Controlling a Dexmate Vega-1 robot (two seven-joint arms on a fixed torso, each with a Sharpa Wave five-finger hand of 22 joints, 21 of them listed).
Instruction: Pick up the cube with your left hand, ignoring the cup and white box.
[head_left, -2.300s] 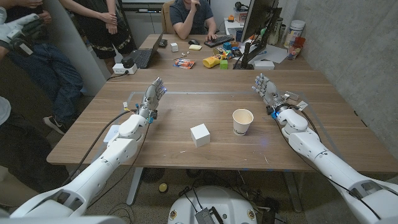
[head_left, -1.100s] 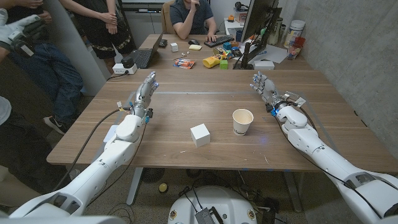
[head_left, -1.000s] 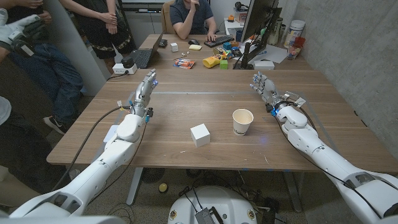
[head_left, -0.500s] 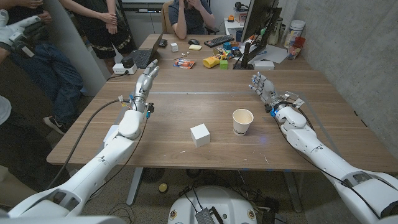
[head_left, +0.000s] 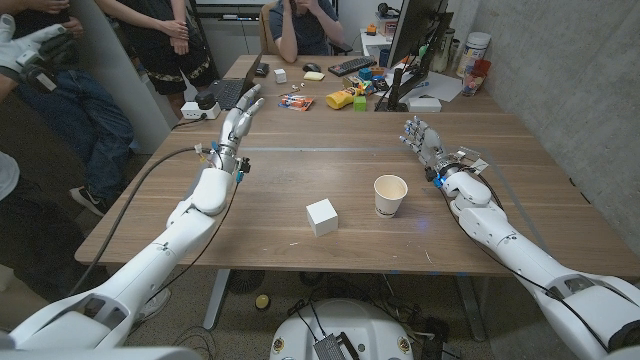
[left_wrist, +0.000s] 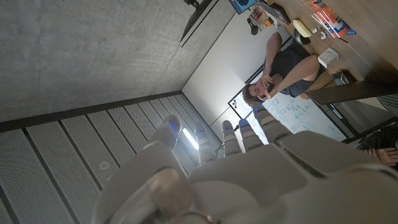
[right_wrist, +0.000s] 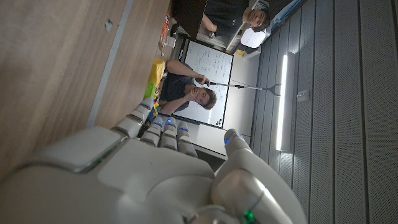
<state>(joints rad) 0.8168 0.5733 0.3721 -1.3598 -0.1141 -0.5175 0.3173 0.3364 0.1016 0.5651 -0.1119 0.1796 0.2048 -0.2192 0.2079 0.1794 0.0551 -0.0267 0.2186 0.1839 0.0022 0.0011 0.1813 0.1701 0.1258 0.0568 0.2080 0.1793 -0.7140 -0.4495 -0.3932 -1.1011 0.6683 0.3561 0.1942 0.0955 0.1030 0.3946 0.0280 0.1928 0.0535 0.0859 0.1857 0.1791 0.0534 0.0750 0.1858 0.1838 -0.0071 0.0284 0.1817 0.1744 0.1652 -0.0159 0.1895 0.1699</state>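
A white cube sits on the wooden table near its front middle. A paper cup stands upright just right of the cube. My left hand is raised over the table's far left part, fingers spread and pointing away, holding nothing, well up-left of the cube. From its wrist camera the left hand is seen from behind, aimed forward and slightly up. My right hand stands at the right, fingers apart, empty, behind the cup; the right hand also shows from its wrist camera.
A laptop, a power strip, snack packs, a keyboard and a monitor crowd the far table. A seated person is behind it. More people stand at the left.
My left arm has stretched forward and lifted, carrying its hand farther from me toward the laptop. The right hand has barely shifted. The cube and cup have stayed put.
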